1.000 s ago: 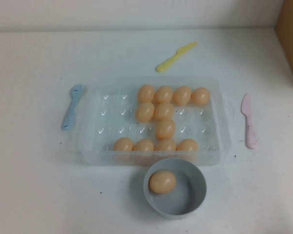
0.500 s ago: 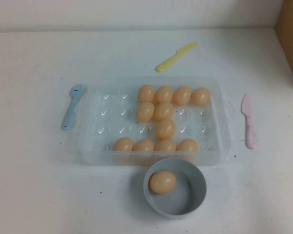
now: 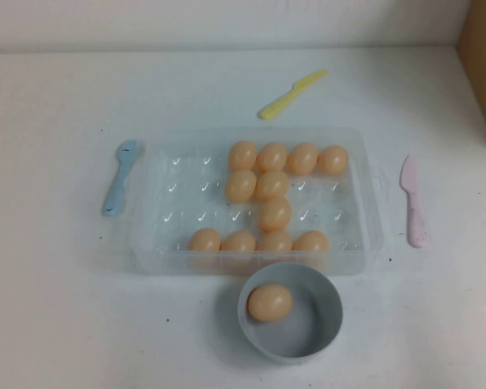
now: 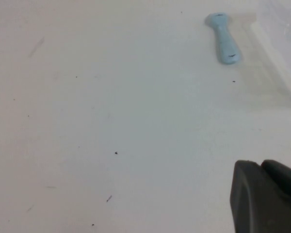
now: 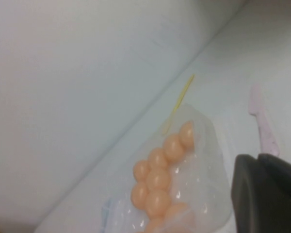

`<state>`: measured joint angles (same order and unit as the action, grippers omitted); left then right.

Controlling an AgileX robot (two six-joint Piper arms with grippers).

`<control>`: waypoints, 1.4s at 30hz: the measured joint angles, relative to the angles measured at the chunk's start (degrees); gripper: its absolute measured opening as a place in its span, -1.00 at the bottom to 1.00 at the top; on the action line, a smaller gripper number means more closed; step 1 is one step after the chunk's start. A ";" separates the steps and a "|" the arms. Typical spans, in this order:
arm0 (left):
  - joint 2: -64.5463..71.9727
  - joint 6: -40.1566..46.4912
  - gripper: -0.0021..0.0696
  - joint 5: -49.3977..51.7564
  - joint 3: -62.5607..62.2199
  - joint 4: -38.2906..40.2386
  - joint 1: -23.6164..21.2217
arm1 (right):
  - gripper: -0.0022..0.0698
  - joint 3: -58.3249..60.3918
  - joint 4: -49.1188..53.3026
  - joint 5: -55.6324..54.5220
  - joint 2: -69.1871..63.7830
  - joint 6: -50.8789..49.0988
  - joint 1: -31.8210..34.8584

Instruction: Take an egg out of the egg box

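White worktop [image 3: 57, 308] carries the egg box [image 3: 158, 194] at frame centre, eggs filling part of it; one egg [image 3: 269, 302] lies in the bowl [image 3: 324, 324] below. My left pincer [image 4: 266, 199] and right pincer [image 5: 266, 194] are both closed. Next comes reaching in again.

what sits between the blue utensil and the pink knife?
In the high view, the egg box with its eggs spans the stretch between the blue utensil and the pink knife. Neither left gripper nor right gripper is there.
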<state>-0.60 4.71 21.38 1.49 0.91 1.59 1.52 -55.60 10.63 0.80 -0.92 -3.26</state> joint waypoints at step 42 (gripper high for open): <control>0.00 0.00 -0.95 0.00 0.00 0.00 0.00 | -0.99 -87.90 36.12 58.96 -96.48 55.56 -15.89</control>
<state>-0.60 4.71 21.38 1.49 0.91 1.59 -86.38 -19.48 69.59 -95.69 54.64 -19.15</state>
